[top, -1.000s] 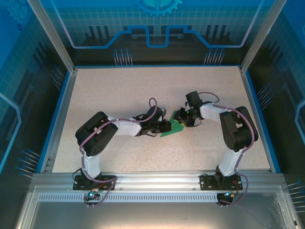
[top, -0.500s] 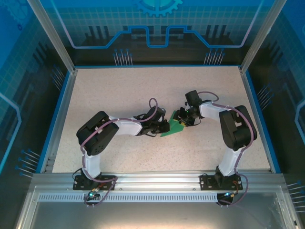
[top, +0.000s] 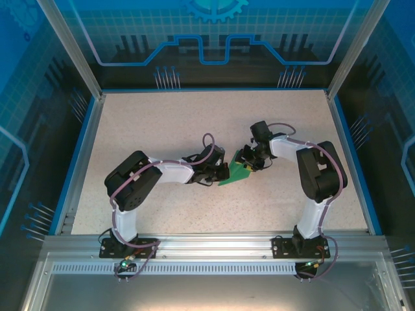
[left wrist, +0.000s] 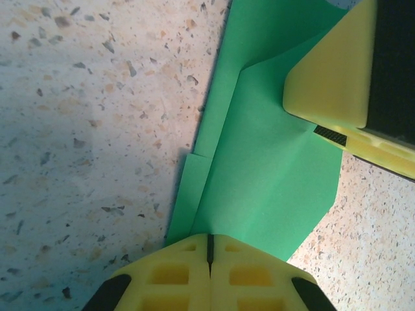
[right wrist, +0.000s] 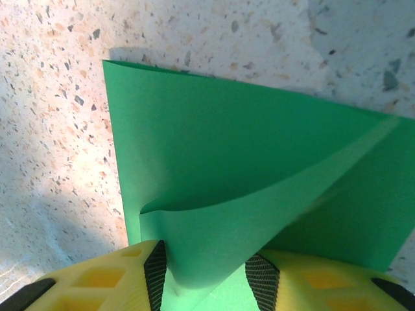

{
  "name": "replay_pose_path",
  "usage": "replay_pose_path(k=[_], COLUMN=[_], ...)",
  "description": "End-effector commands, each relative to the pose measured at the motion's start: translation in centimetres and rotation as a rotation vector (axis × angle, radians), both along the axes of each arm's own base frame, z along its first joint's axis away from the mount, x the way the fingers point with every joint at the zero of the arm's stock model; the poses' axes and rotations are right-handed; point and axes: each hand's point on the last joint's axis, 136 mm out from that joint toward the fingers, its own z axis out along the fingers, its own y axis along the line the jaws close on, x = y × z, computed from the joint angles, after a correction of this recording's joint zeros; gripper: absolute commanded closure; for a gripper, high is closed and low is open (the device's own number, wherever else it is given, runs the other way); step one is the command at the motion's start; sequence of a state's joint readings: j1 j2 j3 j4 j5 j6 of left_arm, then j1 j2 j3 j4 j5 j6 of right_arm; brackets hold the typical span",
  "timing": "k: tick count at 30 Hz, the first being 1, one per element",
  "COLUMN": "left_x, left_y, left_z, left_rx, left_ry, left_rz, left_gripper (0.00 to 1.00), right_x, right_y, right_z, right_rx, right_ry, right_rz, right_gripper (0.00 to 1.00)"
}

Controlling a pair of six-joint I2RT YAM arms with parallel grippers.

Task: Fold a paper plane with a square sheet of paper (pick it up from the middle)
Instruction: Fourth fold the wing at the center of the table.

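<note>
1. Folded green paper (top: 235,172) lies mid-table (top: 162,123).
2. Left gripper (left wrist: 209,249) is clenched on its edge; right gripper (right wrist: 206,275) is part open around a raised flap.
3. Risk: opposing pulls could tear or skew the crease.

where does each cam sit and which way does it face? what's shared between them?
Top external: fixed above and behind the arm bases, looking down at the table; both arms show, left gripper and right gripper meeting at the green paper.
Left wrist: on the left arm, looking along its shut yellow fingers pinching the paper's edge; the right gripper's finger shows at upper right.
Right wrist: on the right arm, looking past its own fingers, a curled paper flap between them.
Shared: all three views show the green paper and speckled tabletop.
</note>
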State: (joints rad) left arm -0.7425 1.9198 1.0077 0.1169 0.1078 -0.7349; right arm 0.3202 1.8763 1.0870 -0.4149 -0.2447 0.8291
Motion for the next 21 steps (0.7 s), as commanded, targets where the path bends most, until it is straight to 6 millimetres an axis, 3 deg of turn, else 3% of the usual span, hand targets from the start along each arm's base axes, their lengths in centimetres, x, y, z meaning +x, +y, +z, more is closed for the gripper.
replay_pose_path(k=[1,7,16,21], left_x=[-0.8,-0.6,0.1,0.4], left_y=[1.1,1.0,0.3,-0.2], left_z=[-2.1,-1.1,3.2,4.4], left_rx=[0.079,0.067,-0.015,-0.063], left_ry=[0.060,0.044,-0.051,-0.088], left_rz=[0.022,0.018,0.011,0.008], left_gripper=[0.94,0.92,0.83,0.82], right_x=[-5.2,-5.2,-5.3,-5.4], right_y=[-4.7,-4.7,-5.0,-5.1], right_z=[-7.3,-7.6,-7.9,-8.0], right_rx=[-0.275,-0.287,-0.305,-0.313], right_ry=[0.207,0.222,0.235,0.241], right_rz=[0.005,0.005,0.001,-0.004], right_gripper=[0.54,0.53,0.53,0.53])
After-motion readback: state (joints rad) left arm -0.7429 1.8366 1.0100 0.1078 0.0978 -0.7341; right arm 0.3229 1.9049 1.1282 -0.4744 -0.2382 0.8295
